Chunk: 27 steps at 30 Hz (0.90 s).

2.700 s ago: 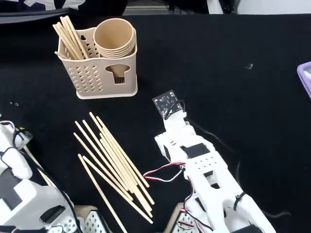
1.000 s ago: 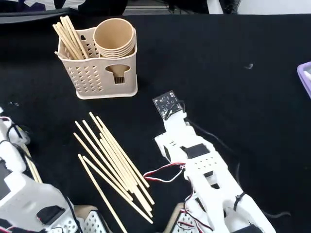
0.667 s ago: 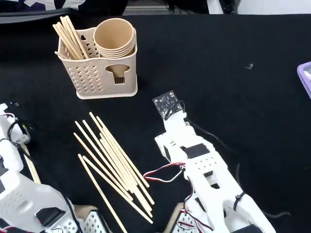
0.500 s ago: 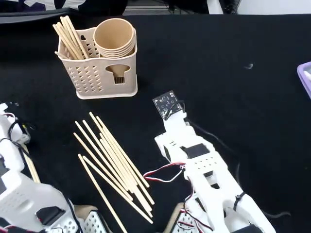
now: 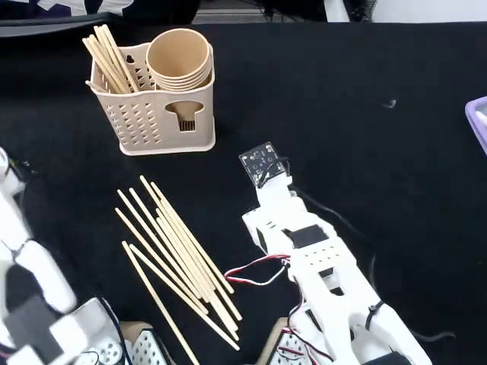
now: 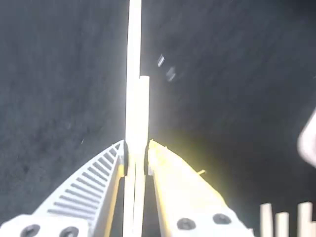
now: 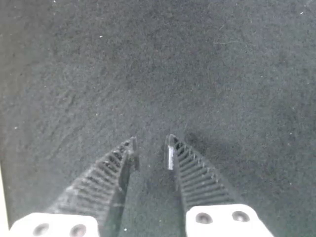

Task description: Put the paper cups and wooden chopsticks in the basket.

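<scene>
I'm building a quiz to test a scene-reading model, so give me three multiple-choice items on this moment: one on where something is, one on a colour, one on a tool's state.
1. Where is the stack of tan paper cups relative to the beige perforated plastic basket?
A. lying on the table in front of it
B. standing inside it
C. trapped under it

2. What colour is the cloth covering the table?
A. black
B. white
C. green

3. What state is the left tool in?
A. wide open and empty
B. shut on a paper cup
C. shut on pale wooden chopsticks

Answers:
1 B, the high view shows the cups rising out of one compartment.
2 A, the cloth is black in every view.
3 C, the left wrist view shows the jaws pressed against the sticks.
</scene>
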### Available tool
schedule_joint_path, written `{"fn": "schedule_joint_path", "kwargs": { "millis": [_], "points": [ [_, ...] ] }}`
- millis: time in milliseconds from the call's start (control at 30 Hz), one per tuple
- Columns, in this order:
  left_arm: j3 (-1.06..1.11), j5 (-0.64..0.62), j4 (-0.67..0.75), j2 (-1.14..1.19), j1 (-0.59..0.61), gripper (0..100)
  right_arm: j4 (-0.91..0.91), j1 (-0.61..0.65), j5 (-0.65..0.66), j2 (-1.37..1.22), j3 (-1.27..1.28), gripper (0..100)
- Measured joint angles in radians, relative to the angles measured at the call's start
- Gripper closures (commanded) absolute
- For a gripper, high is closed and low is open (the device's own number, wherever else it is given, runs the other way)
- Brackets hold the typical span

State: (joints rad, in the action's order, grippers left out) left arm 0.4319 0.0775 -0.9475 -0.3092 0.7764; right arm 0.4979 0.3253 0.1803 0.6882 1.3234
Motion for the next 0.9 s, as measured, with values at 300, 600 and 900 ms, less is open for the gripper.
{"fn": "schedule_joint_path", "kwargs": {
  "millis": [300,600,900],
  "points": [
    [-0.098,-0.255,0.115,-0.328,-0.195,97,0.000,0.000,0.000,0.000,0.000,89.1],
    [-0.201,-0.278,0.382,-0.397,-0.391,97,0.000,0.000,0.005,0.000,0.000,89.1],
    [-0.215,-0.278,0.663,-0.341,-0.522,97,0.000,0.000,0.037,0.000,0.000,89.1]
  ]
}}
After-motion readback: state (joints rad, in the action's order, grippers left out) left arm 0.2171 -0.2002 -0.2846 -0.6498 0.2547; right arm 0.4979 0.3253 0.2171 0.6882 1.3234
